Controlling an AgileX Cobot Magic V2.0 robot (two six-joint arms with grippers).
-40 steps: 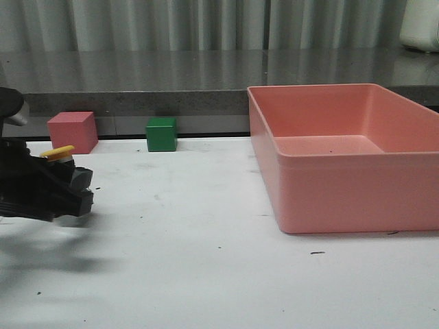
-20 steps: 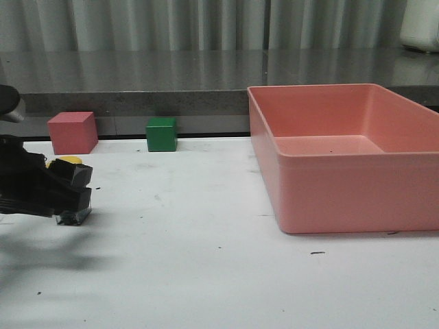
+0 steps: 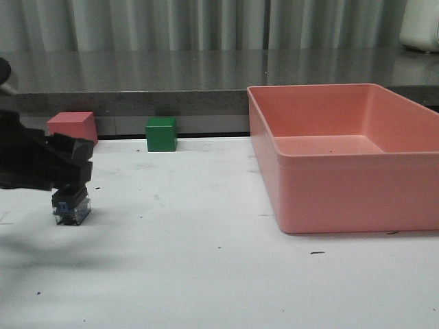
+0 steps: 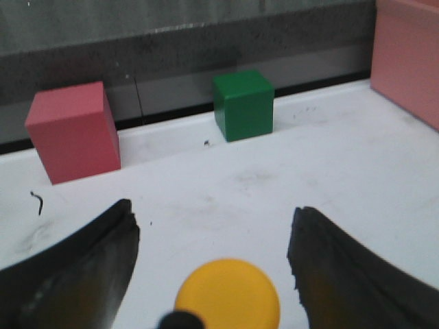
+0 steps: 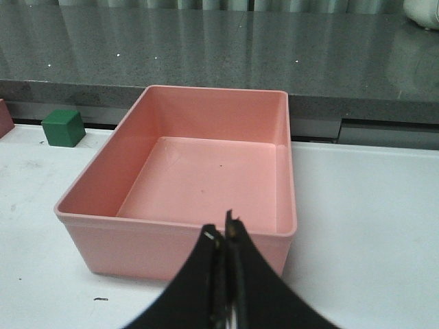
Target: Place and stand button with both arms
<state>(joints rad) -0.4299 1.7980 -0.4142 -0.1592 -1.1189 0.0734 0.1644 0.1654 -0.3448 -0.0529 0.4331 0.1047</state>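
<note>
The button stands upright on the white table at the left. In the front view only its clear base with blue insides (image 3: 70, 208) shows; my left gripper (image 3: 73, 170) hides the cap. In the left wrist view the yellow cap (image 4: 228, 295) lies between the jaws of my left gripper (image 4: 214, 210), which are spread wide and clear of it on both sides. My right gripper (image 5: 225, 234) is shut and empty, in front of the pink bin's near wall. It does not show in the front view.
A large pink bin (image 3: 329, 188) stands on the right half of the table; it also shows in the right wrist view (image 5: 175, 240). A pink cube (image 3: 70, 125) and a green cube (image 3: 161, 133) sit at the table's back edge, behind the button.
My left gripper held the button tilted, then lowered it until its base stood on the table. The jaws are now open and the gripper sits a little higher.
</note>
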